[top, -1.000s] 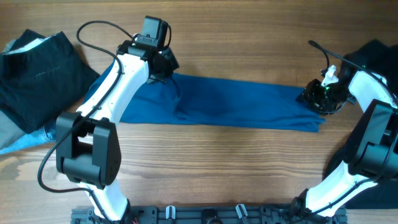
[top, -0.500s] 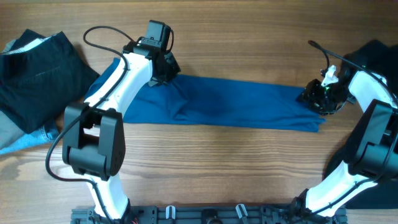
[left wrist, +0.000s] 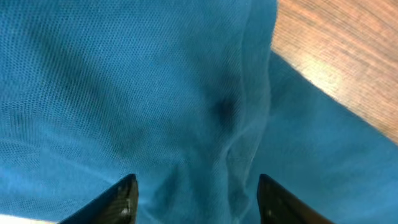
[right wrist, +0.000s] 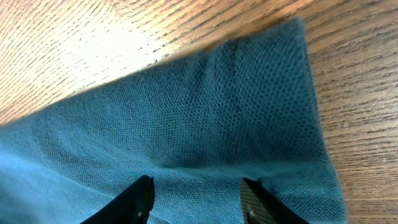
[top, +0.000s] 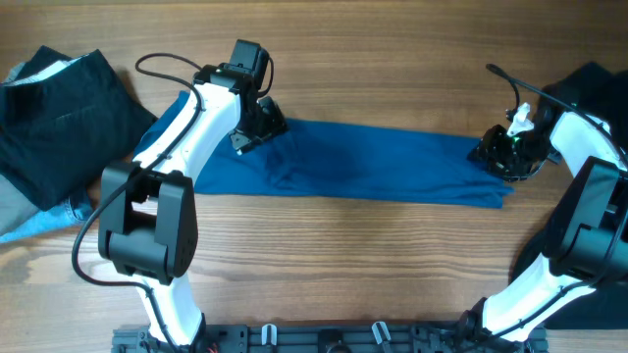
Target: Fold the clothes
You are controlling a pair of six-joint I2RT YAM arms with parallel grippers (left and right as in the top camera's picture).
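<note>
We see the blue shirt (top: 373,162) stretched as a long band across the table's (top: 373,265) middle, with bare wood along the near and far edges. Our left gripper (top: 253,130) stands parted over the shirt's left end, and our right gripper (top: 505,152) parted over its right end. Black garments (top: 59,118) crowd the left edge, and a black heap (top: 589,83) the right.

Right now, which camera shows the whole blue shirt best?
Overhead: it alone shows the blue shirt end to end, lying as a long folded strip across the table. The left wrist view shows only close-up fabric with a crease. The right wrist view shows only one end and its corner on the wood.
</note>
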